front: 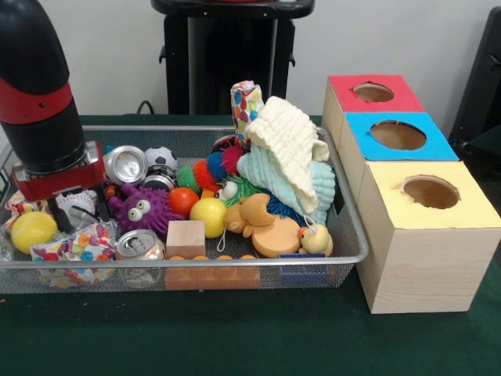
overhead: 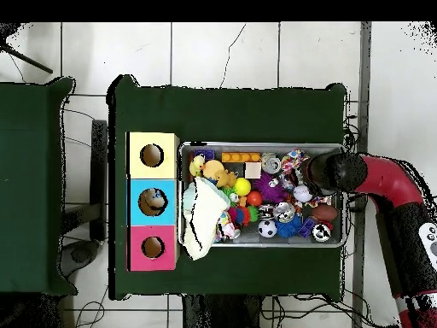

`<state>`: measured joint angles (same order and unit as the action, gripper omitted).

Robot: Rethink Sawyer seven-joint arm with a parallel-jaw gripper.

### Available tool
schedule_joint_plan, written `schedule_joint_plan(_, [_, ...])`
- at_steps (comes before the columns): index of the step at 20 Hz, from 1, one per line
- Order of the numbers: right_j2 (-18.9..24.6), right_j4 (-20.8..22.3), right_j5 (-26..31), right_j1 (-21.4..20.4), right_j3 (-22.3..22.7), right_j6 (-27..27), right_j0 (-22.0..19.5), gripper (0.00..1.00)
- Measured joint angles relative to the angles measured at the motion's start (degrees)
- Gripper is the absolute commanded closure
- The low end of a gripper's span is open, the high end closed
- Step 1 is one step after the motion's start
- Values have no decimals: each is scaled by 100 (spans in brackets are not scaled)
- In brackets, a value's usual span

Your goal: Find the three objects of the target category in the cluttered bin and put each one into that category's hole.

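Red and black arm reaching steeply down, tool (front: 77, 211) lowered, finger state unclear

A table covered in dark green cloth (front: 235, 337) carries two things directly. A silver wire-mesh bin (front: 344, 235), heaped with toys and cans, sits toward one end. Just beside it, toward the other end, stands a row of three light wooden boxes (front: 423, 266) with round holes, topped red, blue and yellow, set side by side.

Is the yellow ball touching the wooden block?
Touching. In the front view the yellow ball rests against the top of the wooden block, no gap showing.
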<state>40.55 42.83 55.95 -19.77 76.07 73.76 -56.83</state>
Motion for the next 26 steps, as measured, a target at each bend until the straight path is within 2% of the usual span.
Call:
schedule_joint_plan(10, [1,-59,5,57,-90,0,21,0])
schedule_joint_plan(11, [1,-83,-4,76,-129,0,24,100])
schedule_joint_plan(18, [12,-184,-70,149,-185,0,-31,100])
schedule_joint_plan(19, [34,-253,-86,172,-184,0,-65,0])
schedule_joint_plan(26, [54,-427,-88,197,-145,0,-71,0])
